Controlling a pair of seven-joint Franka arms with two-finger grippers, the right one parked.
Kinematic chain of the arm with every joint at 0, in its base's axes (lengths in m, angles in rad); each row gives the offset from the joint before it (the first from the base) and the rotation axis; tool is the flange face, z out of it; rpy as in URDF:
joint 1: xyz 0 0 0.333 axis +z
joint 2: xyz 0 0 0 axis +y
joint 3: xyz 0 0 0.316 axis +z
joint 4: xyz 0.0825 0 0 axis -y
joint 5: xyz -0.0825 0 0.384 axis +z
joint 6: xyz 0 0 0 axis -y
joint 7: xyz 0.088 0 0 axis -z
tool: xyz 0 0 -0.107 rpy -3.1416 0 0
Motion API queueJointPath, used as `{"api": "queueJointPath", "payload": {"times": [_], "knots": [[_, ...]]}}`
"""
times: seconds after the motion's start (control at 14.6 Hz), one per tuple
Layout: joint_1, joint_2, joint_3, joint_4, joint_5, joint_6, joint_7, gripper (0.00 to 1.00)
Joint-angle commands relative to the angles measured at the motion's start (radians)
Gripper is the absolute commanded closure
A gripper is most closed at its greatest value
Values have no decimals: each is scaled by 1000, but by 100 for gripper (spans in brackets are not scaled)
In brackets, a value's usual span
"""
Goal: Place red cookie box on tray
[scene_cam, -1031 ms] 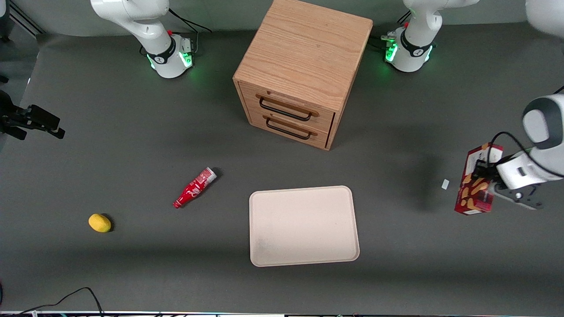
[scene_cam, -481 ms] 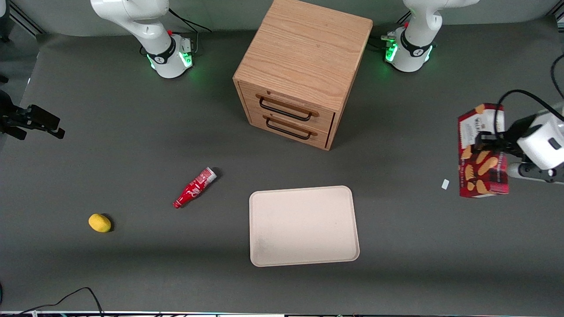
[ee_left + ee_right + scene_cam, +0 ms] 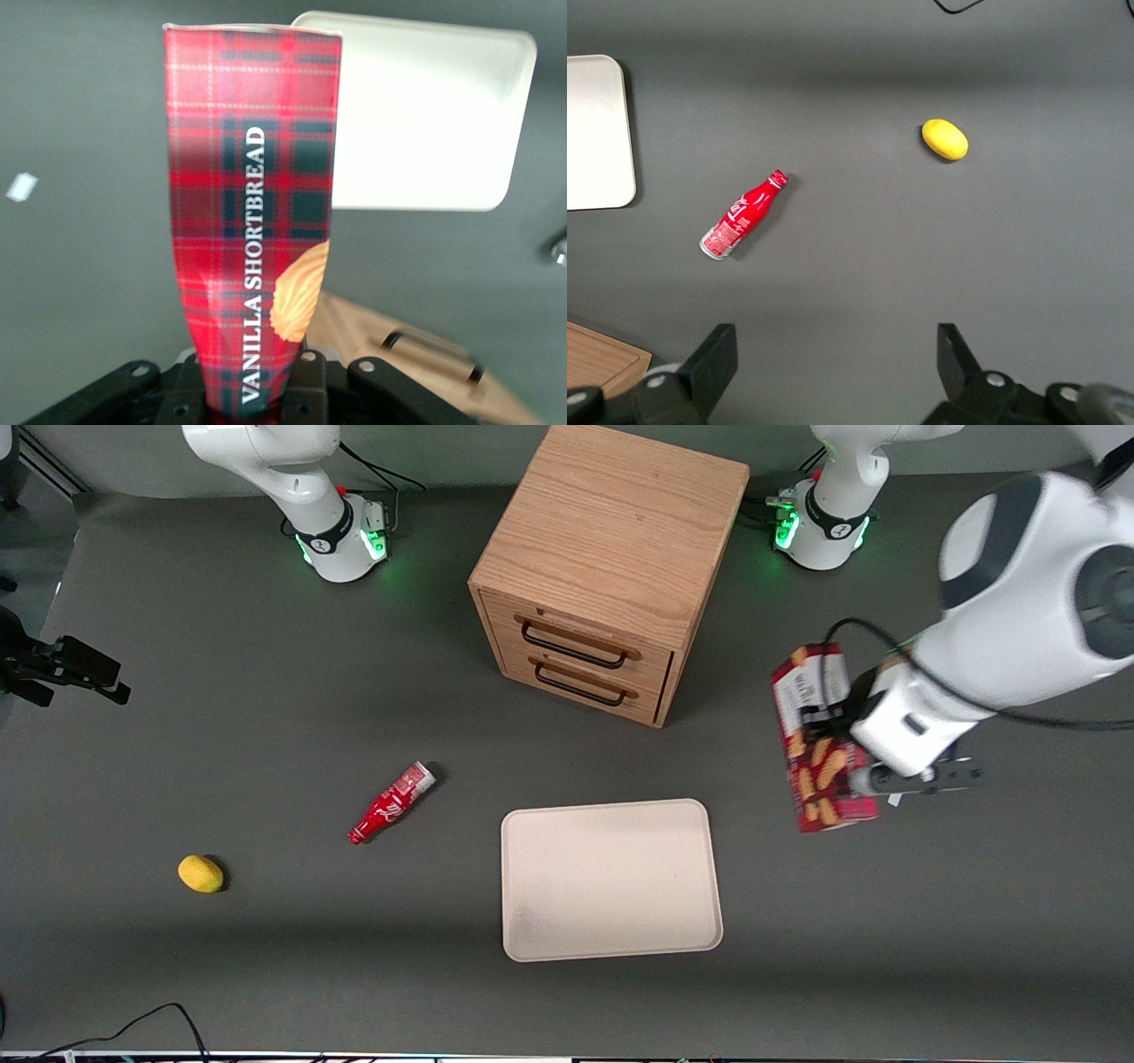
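Observation:
My left gripper [image 3: 840,737] is shut on the red cookie box [image 3: 819,755] and holds it in the air above the mat, between the tray and the working arm's end of the table. The box is dark red tartan with golden cookie pictures and hangs nearly upright. In the left wrist view the box [image 3: 252,204] stands out from between the black fingers [image 3: 306,390], with the gripper [image 3: 248,394] clamped on its end. The beige tray [image 3: 609,879] lies flat on the mat, nearer the front camera than the cabinet; it also shows in the left wrist view [image 3: 425,115].
A wooden two-drawer cabinet [image 3: 611,567] stands farther from the camera than the tray. A small red bottle [image 3: 392,803] and a yellow lemon [image 3: 200,873] lie toward the parked arm's end. A small white scrap [image 3: 21,186] lies on the mat.
My left gripper has lifted the cookie box off the mat and carried it from the working arm's end of the table toward the tray.

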Motion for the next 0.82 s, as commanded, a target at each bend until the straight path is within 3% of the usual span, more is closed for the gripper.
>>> {"api": "queueJointPath", "payload": {"times": [0.0,0.48,0.76], "knots": [[-5,143,-95,18,136,149,-144,100],[-63,466,-102,17,480,541,-283,100],[-66,498,-101,-2,535,571,-305,100]]}}
